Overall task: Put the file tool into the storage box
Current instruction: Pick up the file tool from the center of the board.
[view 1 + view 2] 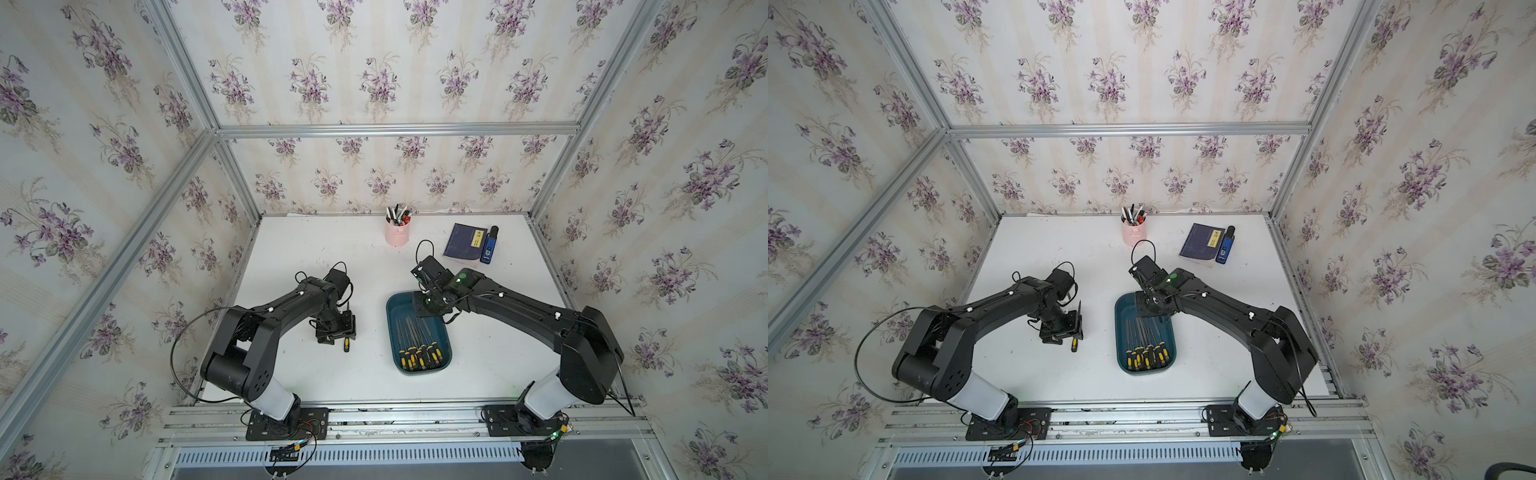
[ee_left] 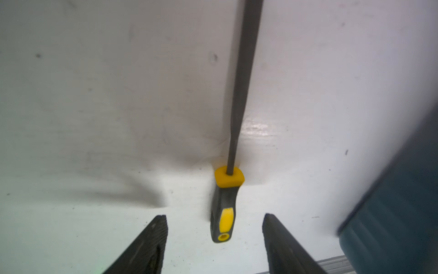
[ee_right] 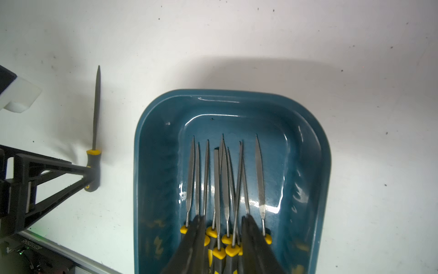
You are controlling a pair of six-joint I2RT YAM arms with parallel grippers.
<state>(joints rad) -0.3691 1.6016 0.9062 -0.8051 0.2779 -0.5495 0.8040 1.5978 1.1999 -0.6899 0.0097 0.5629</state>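
Note:
One file tool (image 1: 346, 344) with a yellow-and-black handle lies on the white table, left of the storage box (image 1: 447, 332). My left gripper (image 1: 341, 337) is low over it and open. In the left wrist view the handle (image 2: 224, 201) sits between the two fingers (image 2: 156, 232) with a gap on each side. The dark teal storage box (image 3: 161, 154) holds several files (image 3: 225, 178) side by side, handles toward the near end. My right gripper (image 1: 428, 309) hovers over the box's far end. Its jaws (image 3: 222, 217) stand slightly apart and hold nothing.
At the back of the table stand a pink pen cup (image 1: 397, 235), a dark blue book (image 1: 463, 241) and a blue device (image 1: 489, 245). Aluminium frame rails run along the table's edges. The storage box's corner (image 2: 398, 201) shows close beside the left gripper.

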